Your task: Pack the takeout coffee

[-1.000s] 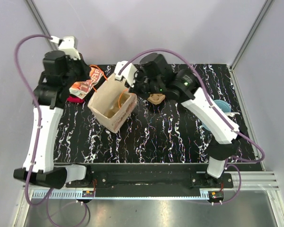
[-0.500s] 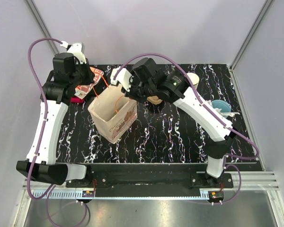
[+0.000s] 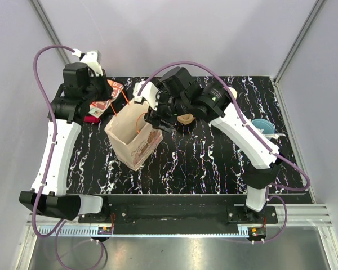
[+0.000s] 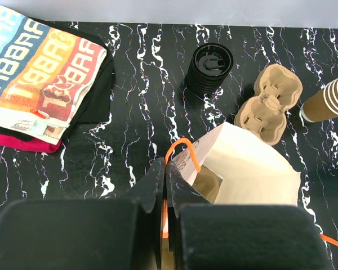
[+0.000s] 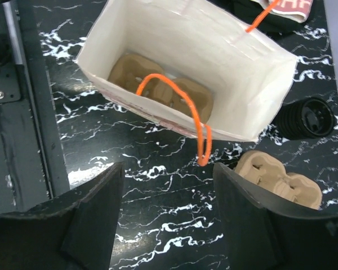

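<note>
The takeout coffee is out of view in every frame. A pale paper bag (image 3: 134, 138) (image 5: 186, 62) (image 4: 253, 171) stands open on the black marbled table (image 3: 203, 163). A brown cup carrier (image 5: 158, 84) lies on the bag's bottom. My left gripper (image 4: 168, 169) (image 3: 117, 104) is shut on the bag's far orange handle (image 4: 180, 147). My right gripper (image 5: 168, 167) (image 3: 158, 121) hovers open just outside the bag's near rim. The other orange handle (image 5: 200, 140) hangs loose over that rim, between the fingers but touching neither.
A stack of black lids (image 4: 208, 67) (image 5: 307, 118) and a second cup carrier (image 4: 268, 104) (image 5: 270, 174) sit behind the bag. A stack of lidless paper cups (image 4: 329, 98) (image 3: 230, 93) stands further right. Folded cloths (image 4: 39, 79) lie at the back left, a light blue cup (image 3: 263, 126) at the right.
My right gripper has opened and let go of the bag's near orange handle, which now droops over the rim. The left arm moved down earlier, setting the bag upright, then held still.
</note>
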Available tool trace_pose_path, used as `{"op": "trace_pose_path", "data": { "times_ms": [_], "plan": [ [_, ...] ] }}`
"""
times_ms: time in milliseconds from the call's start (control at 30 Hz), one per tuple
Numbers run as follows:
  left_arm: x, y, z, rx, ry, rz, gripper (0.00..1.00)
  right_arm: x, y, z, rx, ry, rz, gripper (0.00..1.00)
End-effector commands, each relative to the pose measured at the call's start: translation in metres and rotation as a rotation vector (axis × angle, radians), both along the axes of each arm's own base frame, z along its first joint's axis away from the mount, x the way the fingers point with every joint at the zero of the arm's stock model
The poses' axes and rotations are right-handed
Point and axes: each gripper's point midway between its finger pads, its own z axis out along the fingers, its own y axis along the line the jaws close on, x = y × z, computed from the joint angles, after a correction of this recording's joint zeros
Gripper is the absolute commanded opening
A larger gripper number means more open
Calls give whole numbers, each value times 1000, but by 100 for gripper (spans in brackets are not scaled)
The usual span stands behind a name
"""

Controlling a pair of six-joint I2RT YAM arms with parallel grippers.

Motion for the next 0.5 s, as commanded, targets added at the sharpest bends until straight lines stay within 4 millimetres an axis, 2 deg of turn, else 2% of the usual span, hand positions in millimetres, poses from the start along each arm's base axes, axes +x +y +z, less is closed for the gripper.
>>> {"op": "trace_pose_path", "data": {
  "times_ms": [0,233,467],
  "plan": [
    [0,-1,27,-18,-93,-8,0,-20,-6,18,38,18,70,71],
    [0,-1,27,-20,-94,-7,0,-25,-6,15,28,36,95,76],
    [1,4,32,-6,-107,23,0,-20,-10,24,42,9,63,92]
  ]
}}
